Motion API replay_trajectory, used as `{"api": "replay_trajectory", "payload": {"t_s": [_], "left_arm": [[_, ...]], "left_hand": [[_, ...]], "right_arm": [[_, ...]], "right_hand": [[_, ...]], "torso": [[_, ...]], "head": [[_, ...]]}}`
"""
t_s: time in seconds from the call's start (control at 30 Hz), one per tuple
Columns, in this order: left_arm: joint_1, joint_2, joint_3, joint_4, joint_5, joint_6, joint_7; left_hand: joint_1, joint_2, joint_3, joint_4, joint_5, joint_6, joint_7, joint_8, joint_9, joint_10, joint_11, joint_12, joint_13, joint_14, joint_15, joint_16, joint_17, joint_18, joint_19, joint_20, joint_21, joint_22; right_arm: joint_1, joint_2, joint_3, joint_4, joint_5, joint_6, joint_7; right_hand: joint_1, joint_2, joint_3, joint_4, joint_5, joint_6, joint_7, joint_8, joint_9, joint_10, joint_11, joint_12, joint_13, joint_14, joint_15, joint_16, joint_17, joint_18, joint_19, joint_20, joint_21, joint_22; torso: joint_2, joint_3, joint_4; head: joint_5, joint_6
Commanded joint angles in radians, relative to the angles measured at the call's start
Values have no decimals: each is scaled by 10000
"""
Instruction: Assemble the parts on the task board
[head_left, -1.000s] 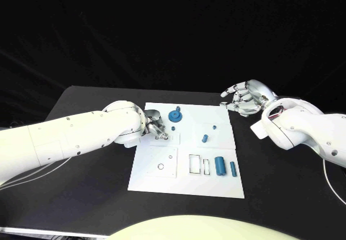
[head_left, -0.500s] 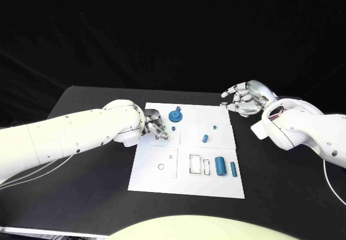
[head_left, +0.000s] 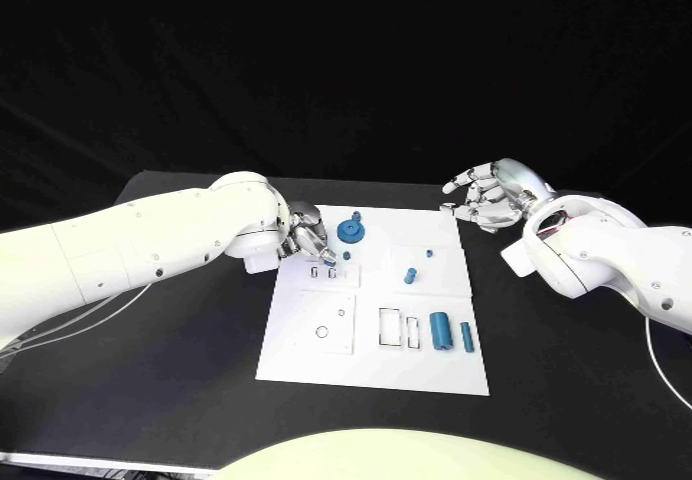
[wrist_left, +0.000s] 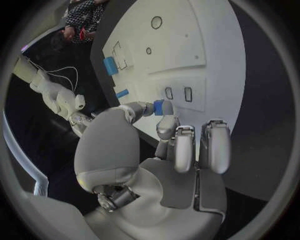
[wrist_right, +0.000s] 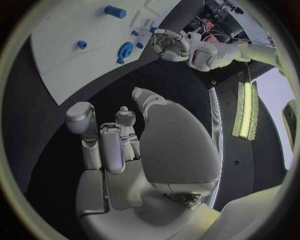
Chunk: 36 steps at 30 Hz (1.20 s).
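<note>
While the right hand (head_left: 488, 198) hangs empty, the left hand (head_left: 306, 236) pinches a small blue part (wrist_left: 159, 107) above the task board (head_left: 378, 370).

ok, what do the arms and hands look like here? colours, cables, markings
Both arms are glossy white rounded shells with small dark screw dots. The left arm trails thin pale cables beneath it; the right arm has a dark, reddish opening at the wrist. Left hand and right hand are silver metal with grey pads.
</note>
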<state>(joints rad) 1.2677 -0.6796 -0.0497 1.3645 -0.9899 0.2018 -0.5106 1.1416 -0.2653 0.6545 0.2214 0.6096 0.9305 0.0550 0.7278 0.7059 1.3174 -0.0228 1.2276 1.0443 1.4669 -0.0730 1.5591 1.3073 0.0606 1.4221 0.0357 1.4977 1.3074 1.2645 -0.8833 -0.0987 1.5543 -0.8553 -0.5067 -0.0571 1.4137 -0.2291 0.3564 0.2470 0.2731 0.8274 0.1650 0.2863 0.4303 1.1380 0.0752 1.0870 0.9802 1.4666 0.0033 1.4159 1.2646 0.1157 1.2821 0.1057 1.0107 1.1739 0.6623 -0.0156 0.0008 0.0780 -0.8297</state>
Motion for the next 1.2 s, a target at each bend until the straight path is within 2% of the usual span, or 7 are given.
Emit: {"api": "replay_trajectory", "payload": {"t_s": [0.03, 0.33, 0.47, 0.73, 1.0, 1.2], "left_arm": [[73, 163, 6, -173, 353, 1078, -34], [198, 505, 1, -584, 62, 1163, -72], [244, 630, -51, -743, -79, 1138, -93], [266, 745, -121, -810, -435, 850, -123], [262, 768, -168, -781, -408, 1099, -161], [260, 765, -191, -811, -380, 1217, -178]], "left_hand": [[26, 40, 2342, -2401, 63, 38, -28, 22, -6, 43, -7, 26, -12, 1000, -56, 60, 2511, -140, 83, -1, 37, 578], [29, 37, 2346, -2413, 65, 40, -26, 16, -6, 56, -6, 41, 17, 1003, -55, 65, 2522, -145, 99, -2, 45, 602], [29, 37, 2347, -2415, 67, 41, -26, 15, -6, 61, -6, 48, 28, 1005, -55, 67, 2527, -149, 109, -3, 51, 618], [28, 37, 2350, -2422, 86, 47, -25, 11, -6, 67, -5, 53, 38, 1005, -55, 68, 2528, -150, 111, -4, 52, 621], [26, 50, 2359, -2427, 111, 56, -24, 3, -7, 67, -5, 45, 30, 1003, -56, 65, 2522, -149, 106, -5, 51, 616], [26, 50, 2359, -2427, 111, 56, -24, 3, -7, 67, -5, 45, 30, 1003, -56, 65, 2522, -149, 106, -5, 51, 616]], "right_arm": [[-8, 19, 1, -10, -22, 49, 47], [-11, 28, 1, -26, -21, 40, 45], [-12, 30, 1, -30, -21, 36, 45], [-15, 37, 1, -34, -21, 36, 37], [-17, 61, 1, -41, -21, 36, 33], [-18, 66, 1, -46, -21, 24, 38]], "right_hand": [[-35, -92, 20, 16, 38, -53, -41, 31, -9, -3, -19, -27, -7, 241, -52, -67, -1, 54, 11, -19, -34, 2], [-35, -92, 20, 16, 38, -53, -41, 31, -9, -3, -19, -27, -7, 241, -52, -67, -1, 54, 11, -19, -34, 2], [-35, -92, 20, 16, 38, -53, -41, 31, -9, -3, -19, -27, -7, 241, -52, -67, -1, 54, 11, -19, -34, 2], [-35, -92, 20, 16, 38, -53, -41, 31, -9, -3, -19, -27, -7, 241, -52, -67, -1, 54, 11, -19, -34, 2], [-35, -92, 20, 16, 38, -53, -41, 31, -9, -3, -19, -27, -7, 241, -52, -67, -1, 54, 11, -19, -34, 2], [-37, -98, 23, 25, 44, -56, -44, 38, -11, 6, -23, -47, -39, 242, -56, -82, -14, 59, 9, -23, -66, -17]], "torso": [[4, 3, 2], [1, -11, 6], [1, -2, 7], [3, -13, 19], [-2, -22, 36], [-12, -23, 9]], "head": [[-2, -17], [-16, -76], [-10, -105], [0, -123], [8, -180], [31, -189]]}}
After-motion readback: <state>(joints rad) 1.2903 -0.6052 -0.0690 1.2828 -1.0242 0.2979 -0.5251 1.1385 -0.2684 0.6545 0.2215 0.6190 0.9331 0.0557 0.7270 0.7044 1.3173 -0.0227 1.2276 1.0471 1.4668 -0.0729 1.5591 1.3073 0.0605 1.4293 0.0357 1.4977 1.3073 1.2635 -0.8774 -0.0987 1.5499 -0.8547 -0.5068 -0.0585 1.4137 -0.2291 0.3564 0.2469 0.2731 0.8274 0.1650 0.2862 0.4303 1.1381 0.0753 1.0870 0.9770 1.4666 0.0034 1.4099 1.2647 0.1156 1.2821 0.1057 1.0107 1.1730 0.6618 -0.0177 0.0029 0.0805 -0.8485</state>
